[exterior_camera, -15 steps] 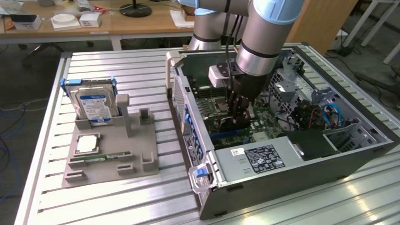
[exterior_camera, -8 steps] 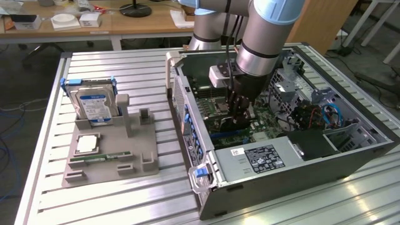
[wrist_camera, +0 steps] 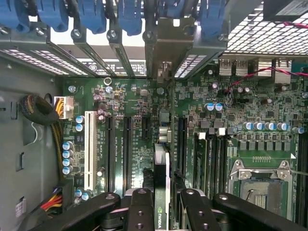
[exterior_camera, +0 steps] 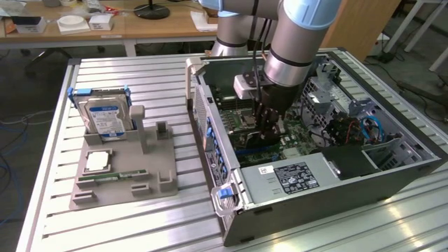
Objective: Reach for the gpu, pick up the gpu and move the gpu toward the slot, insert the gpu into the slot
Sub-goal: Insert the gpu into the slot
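Note:
The gpu (wrist_camera: 161, 166) is seen edge-on in the wrist view, a thin green card with a black cooler. Its silver end bracket (wrist_camera: 165, 67) stands against the rear slot openings of the case. My gripper (wrist_camera: 163, 214) is shut on the gpu, with a black finger (wrist_camera: 140, 211) on either side of it. The card stands upright over the motherboard (wrist_camera: 139, 144), among the long black expansion slots (wrist_camera: 127, 149); the slot beneath it is hidden by the card. In the exterior view my gripper (exterior_camera: 269, 131) reaches down inside the open computer case (exterior_camera: 210, 126), with the gpu (exterior_camera: 256, 140) low over the board.
A grey holder (exterior_camera: 126, 173) at the exterior view's left carries the blue-labelled hard drive (exterior_camera: 105, 118), a memory stick (exterior_camera: 112, 176) and a processor (exterior_camera: 98, 160). Inside the case are the power supply (exterior_camera: 287, 178), cables (exterior_camera: 350, 128), a white slot (wrist_camera: 89, 149) and the processor socket (wrist_camera: 260, 187).

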Action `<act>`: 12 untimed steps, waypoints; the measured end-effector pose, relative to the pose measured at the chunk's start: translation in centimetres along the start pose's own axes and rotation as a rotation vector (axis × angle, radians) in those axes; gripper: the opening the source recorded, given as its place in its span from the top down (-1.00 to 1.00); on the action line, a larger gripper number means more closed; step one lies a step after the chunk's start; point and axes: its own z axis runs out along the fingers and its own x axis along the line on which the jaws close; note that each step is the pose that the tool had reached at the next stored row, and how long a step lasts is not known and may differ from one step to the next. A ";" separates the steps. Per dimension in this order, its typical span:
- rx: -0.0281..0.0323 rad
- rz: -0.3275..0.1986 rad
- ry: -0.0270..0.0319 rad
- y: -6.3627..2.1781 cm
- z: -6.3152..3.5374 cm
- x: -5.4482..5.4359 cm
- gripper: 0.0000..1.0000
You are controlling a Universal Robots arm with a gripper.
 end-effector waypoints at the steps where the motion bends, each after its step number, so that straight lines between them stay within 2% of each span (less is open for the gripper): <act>1: 0.0000 0.000 0.0000 0.01 0.02 0.0 0.47; 12: 0.0003 0.000 -0.0006 0.17 0.17 0.0 0.47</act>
